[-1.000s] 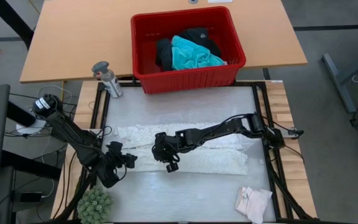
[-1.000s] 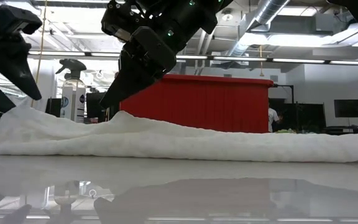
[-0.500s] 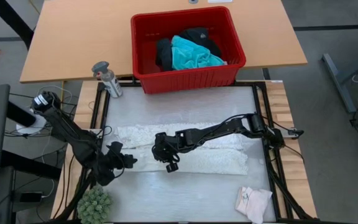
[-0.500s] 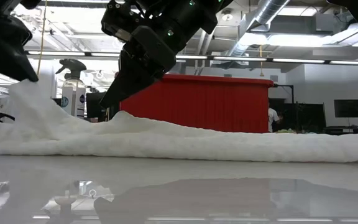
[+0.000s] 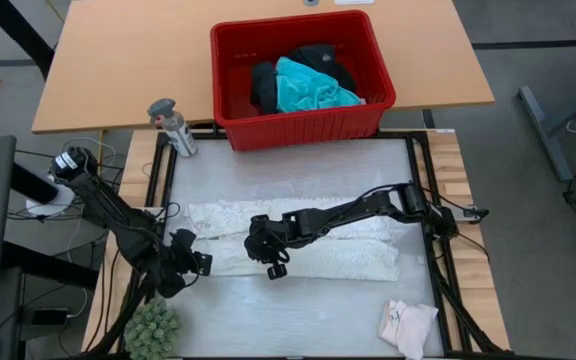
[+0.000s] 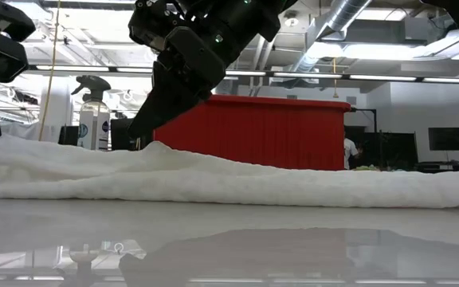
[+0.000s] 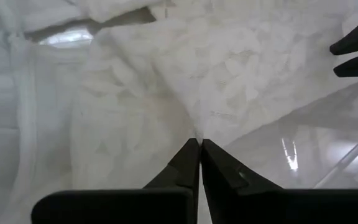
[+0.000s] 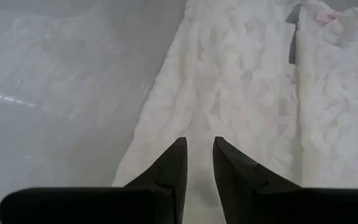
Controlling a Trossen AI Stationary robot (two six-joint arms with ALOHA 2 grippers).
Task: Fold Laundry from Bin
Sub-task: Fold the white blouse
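Lace top (image 5: 298,240), white, lay spread as a long band on the pale work mat (image 5: 298,170), on the near side of the red bin (image 5: 303,115) and well apart from it, its long axis running crosswise, parallel to the bin's long front wall. Left gripper (image 5: 200,263) sat at the band's left end, the end farthest out past the bin's left corner; its fingers (image 7: 194,163) were pressed tight together, tips meeting right at the lace edge, and whether a fold of fabric was pinched between them could not be told. Right gripper (image 5: 273,262) stood over the left part of the band, roughly opposite the bin's left part, tips (image 8: 174,163) slightly parted and pointing down onto the lace, holding nothing visible. Judged from this layout, the coming fold turned on the band's length: the left end lay nearest the left arm, with the right gripper placed to pin the crease line. Turquoise shirt (image 5: 313,88) and black clothing (image 5: 264,85) remained inside the bin; small pale pink-white piece (image 5: 408,325) lay at the mat's near right corner, far from the bin.
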